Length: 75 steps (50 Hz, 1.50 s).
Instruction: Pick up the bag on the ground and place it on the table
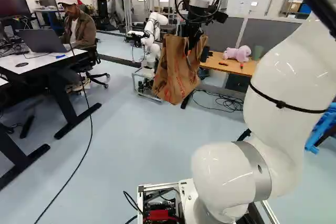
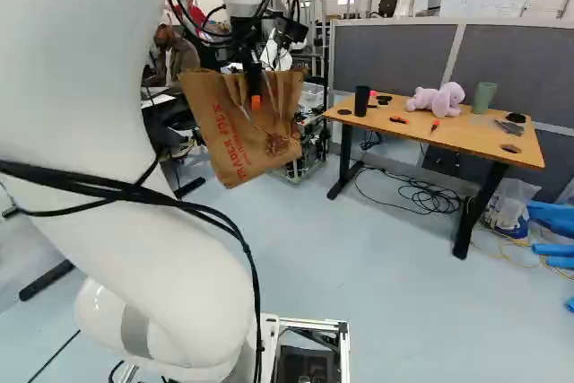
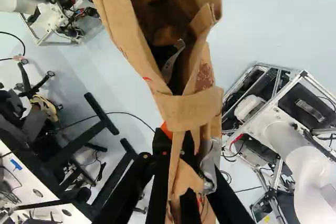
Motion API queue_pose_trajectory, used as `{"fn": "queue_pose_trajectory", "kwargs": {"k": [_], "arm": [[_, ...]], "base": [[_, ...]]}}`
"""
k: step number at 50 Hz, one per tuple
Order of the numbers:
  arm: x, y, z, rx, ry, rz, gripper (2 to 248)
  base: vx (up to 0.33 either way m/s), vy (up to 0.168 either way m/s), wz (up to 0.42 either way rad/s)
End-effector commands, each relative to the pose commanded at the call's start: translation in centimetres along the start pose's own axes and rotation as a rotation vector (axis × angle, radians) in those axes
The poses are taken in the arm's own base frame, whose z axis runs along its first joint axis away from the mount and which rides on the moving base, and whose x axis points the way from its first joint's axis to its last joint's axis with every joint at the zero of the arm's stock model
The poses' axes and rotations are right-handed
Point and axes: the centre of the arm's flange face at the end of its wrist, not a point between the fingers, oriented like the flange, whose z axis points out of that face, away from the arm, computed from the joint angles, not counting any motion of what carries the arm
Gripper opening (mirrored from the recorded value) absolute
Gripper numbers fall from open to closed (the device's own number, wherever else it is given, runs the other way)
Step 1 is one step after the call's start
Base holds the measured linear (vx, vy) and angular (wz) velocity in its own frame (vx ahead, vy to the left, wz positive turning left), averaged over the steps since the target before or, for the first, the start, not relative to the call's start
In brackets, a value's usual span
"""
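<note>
"Evidently airborne, a brown paper bag [image 2: 215, 123] is held above the pale blue floor [image 2: 368, 257] of a robotics lab. Which step is pictured?"

"The carry, by all appearances. The pickup can be judged complete; the placing is yet to be done."

"And how is the load being held?"

"By the gripper [image 3: 178, 148], its two fingers closed on the upper paper from either side. The bag is hung askew, its mouth gaping; what is inside cannot be fully made out."

"Where is it to be delivered?"

"Most likely to the wooden-topped table [image 2: 475, 138], seen to the right of the bag in the right base view. A pink plush toy [image 2: 437, 100], a green cup [image 2: 483, 97] and a black cup [image 2: 361, 100] are stood on it."

"What is called for next?"

"The bag should be brought across and over the tabletop, with its bottom kept higher than the edge. A drive or turn of the base [image 2: 309, 322] may be needed. The cups could be toppled by a swinging bag, so a slow approach is advised, and the grip should be released only once the paper is supported."
</note>
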Motion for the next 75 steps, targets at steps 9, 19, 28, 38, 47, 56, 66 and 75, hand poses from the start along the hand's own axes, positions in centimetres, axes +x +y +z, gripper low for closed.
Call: {"fn": "queue_pose_trajectory", "kwargs": {"k": [9, 19, 28, 38, 47, 56, 66, 75], "arm": [[-0.4, 0.3, -1.4, 0.023, 0.015, -0.003, 21], [-0.8, 0.6, -2.9, 0.049, 0.031, -0.006, 21], [-1.1, 0.9, -4.1, 0.07, 0.044, -0.009, 21], [-1.1, 0.9, -4.4, 0.074, 0.047, -0.009, 21], [-1.1, 0.9, -4.4, 0.074, 0.047, -0.009, 21], [-1.1, 0.9, -4.4, 0.074, 0.047, -0.009, 21], [-1.1, 0.9, -4.4, 0.074, 0.047, -0.009, 21], [-1.1, 0.9, -4.4, 0.074, 0.047, -0.009, 21]], "base": [[0.0, 0.0, 0.0], [0.0, 0.0, 0.0], [0.0, 0.0, 0.0], [0.0, 0.0, 0.0], [0.0, 0.0, 0.0], [0.0, 0.0, 0.0], [-0.006, -0.002, 0.031], [-0.011, -0.029, 0.015]]}}
